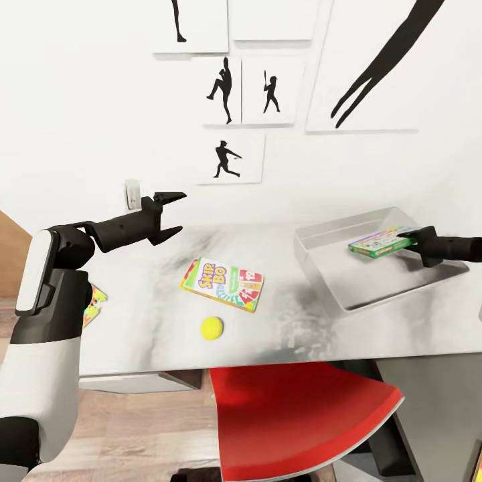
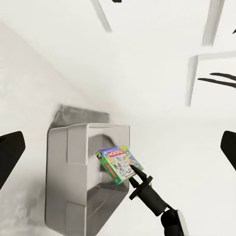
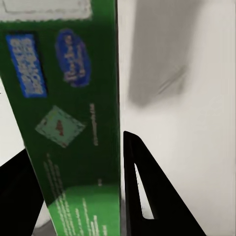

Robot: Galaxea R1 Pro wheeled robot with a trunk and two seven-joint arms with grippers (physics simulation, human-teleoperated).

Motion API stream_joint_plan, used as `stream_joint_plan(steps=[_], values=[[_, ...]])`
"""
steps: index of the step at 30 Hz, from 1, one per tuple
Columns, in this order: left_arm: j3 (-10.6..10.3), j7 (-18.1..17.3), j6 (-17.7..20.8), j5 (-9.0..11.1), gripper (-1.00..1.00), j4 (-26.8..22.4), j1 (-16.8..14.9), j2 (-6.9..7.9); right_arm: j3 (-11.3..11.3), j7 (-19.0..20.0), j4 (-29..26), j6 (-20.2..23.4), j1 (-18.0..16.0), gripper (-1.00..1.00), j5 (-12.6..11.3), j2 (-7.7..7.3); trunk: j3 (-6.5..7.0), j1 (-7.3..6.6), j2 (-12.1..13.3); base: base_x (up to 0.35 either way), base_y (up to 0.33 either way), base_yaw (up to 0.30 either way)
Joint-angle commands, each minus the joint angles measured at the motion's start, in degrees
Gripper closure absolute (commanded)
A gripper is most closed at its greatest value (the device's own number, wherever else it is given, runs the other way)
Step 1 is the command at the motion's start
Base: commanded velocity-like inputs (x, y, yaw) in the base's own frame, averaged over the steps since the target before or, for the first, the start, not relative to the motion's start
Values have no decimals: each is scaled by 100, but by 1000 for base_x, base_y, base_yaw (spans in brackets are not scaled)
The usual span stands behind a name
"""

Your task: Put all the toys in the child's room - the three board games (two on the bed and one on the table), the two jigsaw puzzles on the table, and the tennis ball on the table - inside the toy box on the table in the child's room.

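Green board game (image 1: 379, 242) hangs over the toy box (image 1: 321, 268), pinched by the right gripper (image 1: 410, 239); left gripper (image 1: 175, 214) hovers outstretched, jaws spread.

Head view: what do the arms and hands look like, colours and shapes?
The left arm has white shell panels over dark grey joints, then a slim black forearm. Its left hand is black, with two pointed, wedge-shaped fingers. The right arm's visible forearm is black too, ending in a black right hand; close up, its fingers are flat black triangular blades. No cables or markings visible.
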Motion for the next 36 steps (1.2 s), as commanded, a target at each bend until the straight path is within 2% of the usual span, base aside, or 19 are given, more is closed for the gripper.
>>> stream_joint_plan(steps=[1,5,13,17,36], values=[[6,59,10,55,-100,-3,-6,-1,-30,-55,-3,14,-4,100,-92,2,-10,3,-10,0,0,0],[5,60,6,55,-100,-3,-6,-1,-29,-35,-3,12,6,100,-208,2,-11,3,-10,0,0,0],[-1,68,10,55,-100,8,1,-2,-29,7,-3,2,42,100,-651,2,-12,3,-10,0,0,0],[-2,69,11,55,-100,10,2,-1,-25,11,-7,1,49,100,-748,2,-13,3,-10,0,0,0],[-2,70,12,47,-100,12,3,-2,-11,-40,-46,0,66,100,-847,-6,-40,3,-10,0,0,0]])
